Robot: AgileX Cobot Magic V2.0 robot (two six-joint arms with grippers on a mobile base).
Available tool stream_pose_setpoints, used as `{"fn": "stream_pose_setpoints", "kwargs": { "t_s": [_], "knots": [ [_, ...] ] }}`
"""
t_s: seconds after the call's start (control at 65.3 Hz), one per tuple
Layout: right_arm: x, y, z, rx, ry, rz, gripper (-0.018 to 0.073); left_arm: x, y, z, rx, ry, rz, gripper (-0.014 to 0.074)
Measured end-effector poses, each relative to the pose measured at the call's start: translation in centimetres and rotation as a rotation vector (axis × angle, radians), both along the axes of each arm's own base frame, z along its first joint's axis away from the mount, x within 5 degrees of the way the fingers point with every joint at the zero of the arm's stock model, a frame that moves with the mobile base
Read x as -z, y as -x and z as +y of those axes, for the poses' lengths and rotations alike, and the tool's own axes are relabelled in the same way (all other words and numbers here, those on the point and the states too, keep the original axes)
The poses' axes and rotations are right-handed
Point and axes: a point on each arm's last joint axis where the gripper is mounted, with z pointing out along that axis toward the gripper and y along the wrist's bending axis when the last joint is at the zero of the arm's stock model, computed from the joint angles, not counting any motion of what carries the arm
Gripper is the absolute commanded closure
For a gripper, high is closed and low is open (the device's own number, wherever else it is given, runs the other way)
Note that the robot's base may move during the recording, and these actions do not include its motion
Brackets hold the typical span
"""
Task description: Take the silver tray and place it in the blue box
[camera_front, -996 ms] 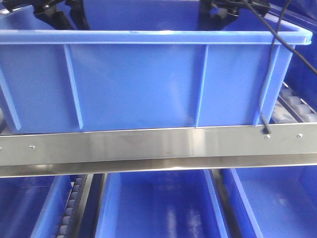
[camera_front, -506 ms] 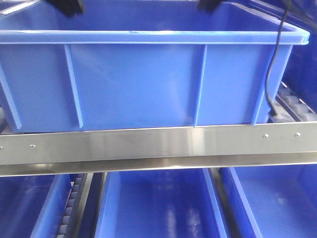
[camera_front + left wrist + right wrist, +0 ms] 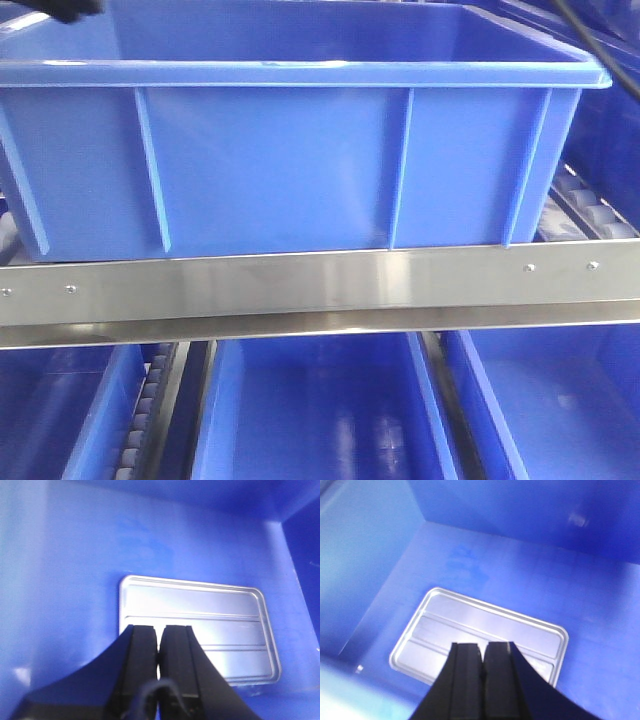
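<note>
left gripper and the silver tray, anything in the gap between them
Nothing. In the left wrist view the left gripper, its fingers closed, hangs above the silver tray, which lies flat on the blue box floor; only open air separates them.

A stainless steel rack shelf (image 3: 320, 285) with a riveted front rail carries the blue box (image 3: 290, 160), which sits directly on it behind the rail. Grey rollers (image 3: 590, 212) line the shelf at right. More blue crates (image 3: 310, 420) rest on the level below.
</note>
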Motion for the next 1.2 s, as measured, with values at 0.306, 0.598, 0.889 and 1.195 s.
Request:
{"fn": "stream_pose_setpoints", "kwargs": {
  "t_s": [0.306,0.598,0.889,1.195],
  "knots": [
    [4.1,8.9,-4.7,-0.04,-0.114,-0.194,0.0503,2.0,10.7,4.2,0.024,-0.048,-0.27,0.0602],
    [7.3,17.2,-9.3,-0.054,-0.207,-0.354,0.0503,5.0,19.0,7.1,0.015,0.012,-0.466,0.0602],
    [7.4,22.1,-12.1,-0.056,-0.306,-0.544,0.0503,5.4,23.1,8.8,-0.004,0.035,-0.539,0.0602],
    [7.1,22.6,-12.3,-0.056,-0.322,-0.576,0.0503,5.3,23.5,8.9,-0.006,0.04,-0.554,0.0602]
  ]
}}
